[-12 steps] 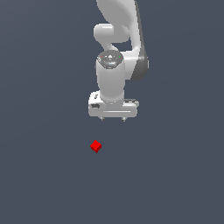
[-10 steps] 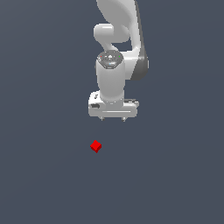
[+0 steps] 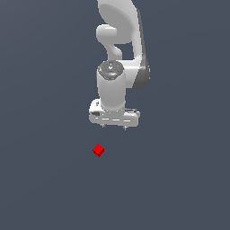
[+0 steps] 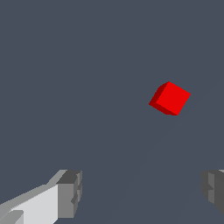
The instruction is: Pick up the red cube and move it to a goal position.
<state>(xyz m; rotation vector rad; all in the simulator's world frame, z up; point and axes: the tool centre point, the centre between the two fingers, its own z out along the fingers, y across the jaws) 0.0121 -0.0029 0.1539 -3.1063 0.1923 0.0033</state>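
Since nothing is lifted yet, I judge the task barely begun. On the dark grey surface [image 3: 45,179] I see no goal marker, so I cannot tell where the goal lies. My end effector [image 3: 114,127] hangs above it, released and holding nothing, its fingertips [image 4: 70,194] spread wide apart in the wrist view. Smallest, the red cube [image 3: 99,150] rests on the surface, untouched, below and slightly toward the exterior view's left. Approach, descent, grasp and carry all remain.
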